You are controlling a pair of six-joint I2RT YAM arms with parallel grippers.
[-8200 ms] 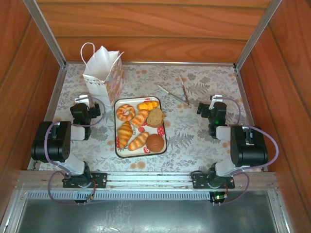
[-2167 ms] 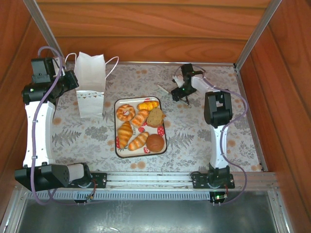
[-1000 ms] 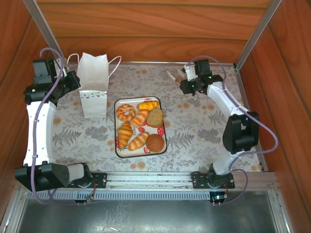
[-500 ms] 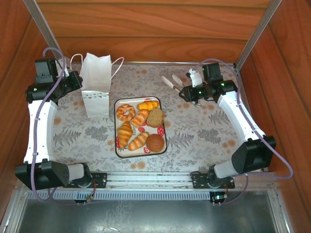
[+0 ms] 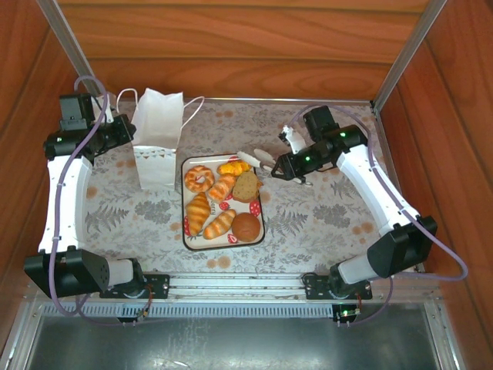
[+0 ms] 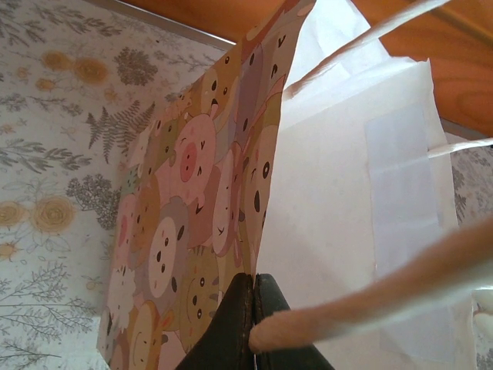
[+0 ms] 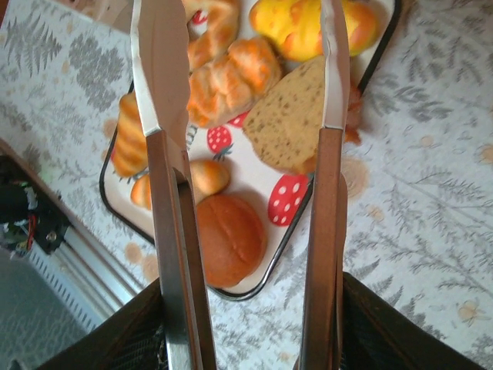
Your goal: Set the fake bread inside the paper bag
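Note:
The fake bread (image 5: 222,199) lies in several pieces on a strawberry-print tray (image 5: 223,247): a ring doughnut (image 5: 199,179), a brown slice (image 5: 246,186), a round bun (image 5: 246,227), croissants and rolls. The white paper bag (image 5: 158,142) stands upright left of the tray. My left gripper (image 5: 127,132) is shut on its top edge (image 6: 254,281), at the seam between the patterned side and the white face (image 6: 331,216). My right gripper (image 5: 286,164) holds metal tongs (image 5: 258,158), whose spread tips hang over the tray's far right corner. Through them I see the slice (image 7: 289,116) and bun (image 7: 231,239).
Wooden walls close in the table on three sides, with metal posts at the back corners. A metal rail (image 5: 231,287) runs along the near edge by the arm bases. The floral tablecloth (image 5: 323,216) lies bare right of the tray.
My right arm has swung the tongs from the back right up and left to the tray's far corner. My left gripper has shifted the bag slightly to the right.

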